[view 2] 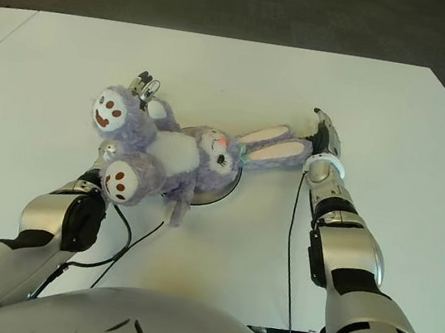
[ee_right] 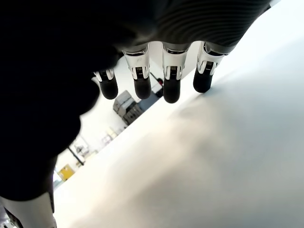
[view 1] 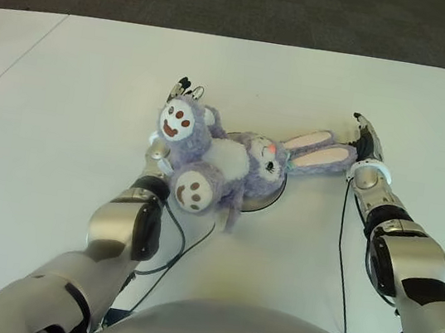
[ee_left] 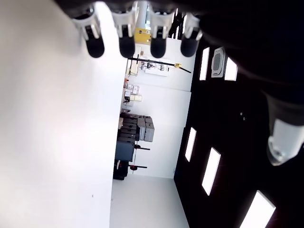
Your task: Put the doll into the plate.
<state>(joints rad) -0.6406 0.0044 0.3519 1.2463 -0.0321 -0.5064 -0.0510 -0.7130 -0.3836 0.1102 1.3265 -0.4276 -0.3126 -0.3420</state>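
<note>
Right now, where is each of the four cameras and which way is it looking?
Left eye view: on the head, looking forward and down at the doll on the plate, a hand on either side.
Right eye view: beside it, same scene, both arms showing.
Left wrist view: on the left wrist, past the left hand over the table.
Right wrist view: likewise, past the right hand.
Both wrist views share the table and the room beyond.

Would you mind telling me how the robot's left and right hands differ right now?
The left hand shows behind the plush bunny's feet, partly hidden by them; the right hand shows beside the ear tips, fully visible. The left is on the bunny's left, the right on its right. Both have straight fingers holding nothing, above the white table.
</note>
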